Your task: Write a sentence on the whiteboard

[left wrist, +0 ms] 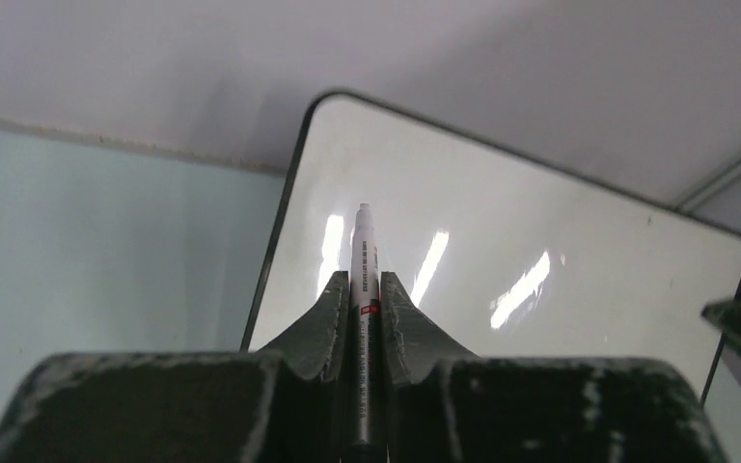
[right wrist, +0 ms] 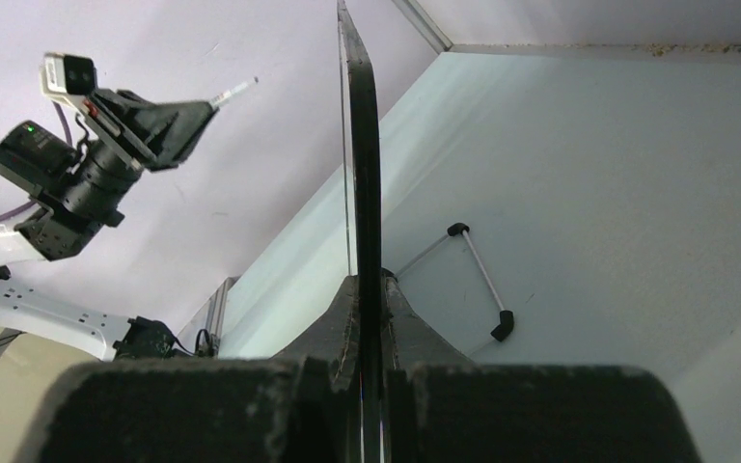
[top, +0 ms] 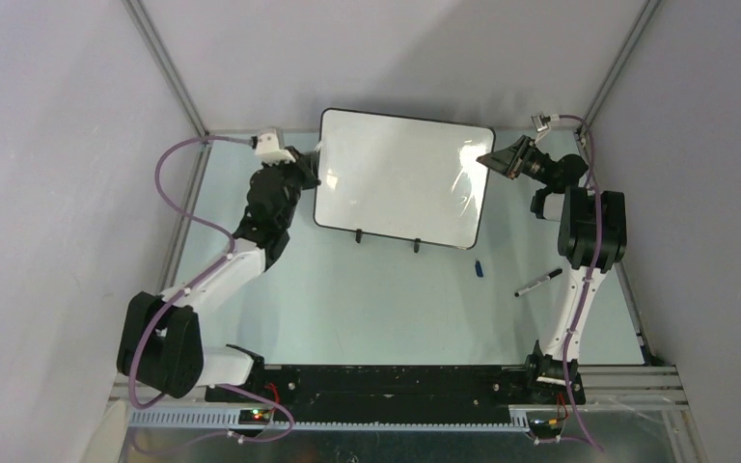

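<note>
Tabletop [top: 367, 299]: loose pen [top: 538, 282], blue cap [top: 479, 268] near whiteboard [top: 400, 178]

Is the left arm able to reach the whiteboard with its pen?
Probably yes. The left pincer holds the marker aimed at the whiteboard near its top left corner, nothing between, and the right pincer grips its other edge.

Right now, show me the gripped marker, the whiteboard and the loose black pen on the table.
gripped marker [left wrist: 364, 256]: left wrist view, white barrel near tip
whiteboard [top: 396, 178]: top external view, bare white face
loose black pen [top: 538, 282]: top external view, mid-barrel
</note>
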You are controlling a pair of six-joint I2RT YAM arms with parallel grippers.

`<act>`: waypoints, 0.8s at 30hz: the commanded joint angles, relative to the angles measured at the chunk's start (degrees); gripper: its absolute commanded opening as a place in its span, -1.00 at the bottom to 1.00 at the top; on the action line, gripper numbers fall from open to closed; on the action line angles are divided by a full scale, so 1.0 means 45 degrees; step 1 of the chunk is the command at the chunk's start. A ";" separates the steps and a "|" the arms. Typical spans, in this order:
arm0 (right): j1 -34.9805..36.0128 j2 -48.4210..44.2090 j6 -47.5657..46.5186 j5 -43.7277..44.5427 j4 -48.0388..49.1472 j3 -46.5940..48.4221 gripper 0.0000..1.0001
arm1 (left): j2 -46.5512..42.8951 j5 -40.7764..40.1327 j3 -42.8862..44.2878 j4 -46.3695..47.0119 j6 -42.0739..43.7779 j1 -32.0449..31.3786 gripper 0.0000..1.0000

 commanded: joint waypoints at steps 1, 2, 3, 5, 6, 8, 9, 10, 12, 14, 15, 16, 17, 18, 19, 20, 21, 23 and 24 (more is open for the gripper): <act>0.0157 -0.0721 -0.0074 -0.0661 0.0559 -0.0081 -1.00 | 0.0395 -0.1542 0.1502 0.0771 -0.0083 -0.0088 -1.00; 0.0157 -0.0719 -0.0059 -0.0631 0.0557 -0.0094 -1.00 | 0.0523 -0.1553 0.1747 0.0741 -0.0048 -0.0091 -1.00; 0.0157 -0.0732 -0.0021 -0.0609 0.0553 -0.0089 -1.00 | 0.0570 -0.1497 0.1798 0.0713 0.0076 -0.0098 -1.00; 0.0199 -0.0731 -0.0022 -0.0510 0.0557 -0.0083 -1.00 | 0.0653 -0.1271 0.1647 0.0884 0.0127 -0.0097 -1.00; 0.0221 -0.0735 -0.0032 -0.0481 0.0566 -0.0085 -1.00 | 0.0695 -0.1182 0.1359 0.1002 0.0145 -0.0098 -1.00; 0.0234 -0.0756 -0.0057 -0.0458 0.0557 -0.0087 -1.00 | 0.0703 -0.0966 0.1014 0.1270 0.0163 -0.0097 -1.00; 0.0235 -0.0766 -0.0060 -0.0445 0.0563 -0.0087 -1.00 | 0.0680 -0.0764 0.0972 0.1212 0.0190 -0.0091 -1.00; 0.0230 -0.0759 -0.0080 -0.0416 0.0563 -0.0078 -1.00 | 0.0614 -0.0626 0.0926 0.1166 0.0254 -0.0087 -1.00; 0.0218 -0.0739 -0.0102 -0.0398 0.0556 -0.0079 -1.00 | 0.0549 -0.0222 0.0896 0.1153 0.0562 -0.0086 -1.00; 0.0216 -0.0774 -0.0108 -0.0394 0.0550 -0.0086 -1.00 | 0.0612 -0.0035 0.0902 0.1149 0.0896 -0.0095 -1.00; 0.0216 -0.0784 -0.0102 -0.0403 0.0560 -0.0087 -1.00 | 0.0654 -0.0009 0.0953 0.1099 0.1108 -0.0100 -1.00; 0.0216 -0.0822 -0.0111 -0.0410 0.0562 -0.0077 -1.00 | 0.0749 0.0005 0.0981 0.1057 0.1202 -0.0094 -1.00; 0.0216 -0.0828 -0.0103 -0.0411 0.0553 -0.0085 -1.00 | 0.0836 -0.0004 0.1026 0.1059 0.1355 -0.0090 -1.00; 0.0216 -0.0833 -0.0092 -0.0412 0.0561 -0.0072 -1.00 | 0.0883 0.0004 0.1047 0.1100 0.1384 -0.0087 -1.00; 0.0216 -0.0824 -0.0088 -0.0427 0.0552 -0.0080 -1.00 | 0.0962 0.0041 0.1072 0.1169 0.1415 -0.0086 -1.00; 0.0216 -0.0827 -0.0104 -0.0429 0.0561 -0.0095 -1.00 | 0.1015 0.0191 0.1080 0.1387 0.1453 -0.0096 -1.00; 0.0201 -0.0808 -0.0091 -0.0417 0.0557 -0.0091 -1.00 | 0.1137 0.0261 0.1100 0.1566 0.1535 -0.0088 -0.99; 0.0197 -0.0824 -0.0104 -0.0381 0.0568 -0.0088 -1.00 | 0.1466 0.0389 0.1203 0.2224 0.1574 -0.0086 -0.98; 0.0197 -0.0819 -0.0116 -0.0387 0.0559 -0.0083 -1.00 | 0.1608 0.0395 0.1292 0.2783 0.1643 -0.0086 -0.99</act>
